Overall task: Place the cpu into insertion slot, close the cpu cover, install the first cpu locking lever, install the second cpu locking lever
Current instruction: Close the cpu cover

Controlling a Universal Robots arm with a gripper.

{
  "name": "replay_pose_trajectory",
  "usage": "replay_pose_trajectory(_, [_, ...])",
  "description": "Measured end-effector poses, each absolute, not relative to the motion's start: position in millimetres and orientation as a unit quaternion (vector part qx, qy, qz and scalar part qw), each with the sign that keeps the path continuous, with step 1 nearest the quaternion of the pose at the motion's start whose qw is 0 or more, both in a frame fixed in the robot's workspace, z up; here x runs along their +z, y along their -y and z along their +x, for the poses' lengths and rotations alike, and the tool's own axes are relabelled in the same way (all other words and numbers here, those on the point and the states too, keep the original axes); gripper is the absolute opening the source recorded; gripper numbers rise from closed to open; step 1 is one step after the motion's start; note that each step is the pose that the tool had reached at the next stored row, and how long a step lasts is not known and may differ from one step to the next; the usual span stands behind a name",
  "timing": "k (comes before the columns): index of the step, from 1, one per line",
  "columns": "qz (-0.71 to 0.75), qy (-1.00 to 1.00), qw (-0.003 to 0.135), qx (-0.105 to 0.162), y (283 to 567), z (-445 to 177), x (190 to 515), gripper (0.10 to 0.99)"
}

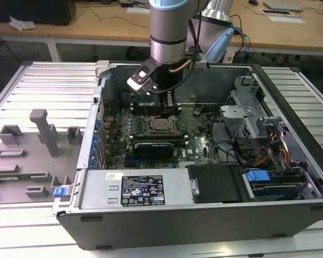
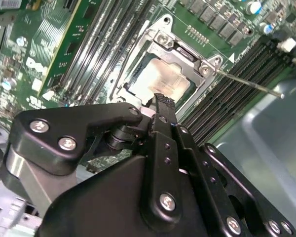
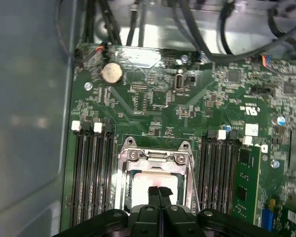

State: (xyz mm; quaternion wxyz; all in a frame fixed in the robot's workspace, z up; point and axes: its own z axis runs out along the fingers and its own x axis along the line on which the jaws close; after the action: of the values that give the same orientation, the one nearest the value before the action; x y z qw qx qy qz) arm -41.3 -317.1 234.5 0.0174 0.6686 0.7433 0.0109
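The cpu (image 2: 160, 81) lies in the insertion slot (image 1: 161, 125), its dull silver top showing through the window of the cpu cover (image 2: 185, 54), which lies down flat over it. In both wrist views my gripper (image 2: 160, 98) hovers just above the socket's edge, fingers pressed together with nothing between them. In the first wrist view the gripper (image 3: 159, 191) sits over the cpu (image 3: 148, 180). One thin locking lever (image 2: 251, 82) juts out from the socket corner across the memory slots; the first wrist view shows the lever (image 3: 193, 185) slanting beside the cover (image 3: 153, 157).
The green motherboard (image 1: 196, 131) lies inside an open computer case (image 1: 204, 215). Black memory slots (image 3: 91, 168) flank the socket on both sides. A power supply (image 1: 134, 188), drive cage (image 1: 247, 115) and cables (image 1: 269, 150) crowd the case. Grey fixtures (image 1: 43, 131) stand on the exterior view's left.
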Motion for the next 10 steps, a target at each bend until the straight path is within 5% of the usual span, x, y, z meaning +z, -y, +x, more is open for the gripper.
replay_pose_trajectory(10, [0.585, -0.811, 0.018, 0.01, 317.1, -41.3, 234.4, 0.106])
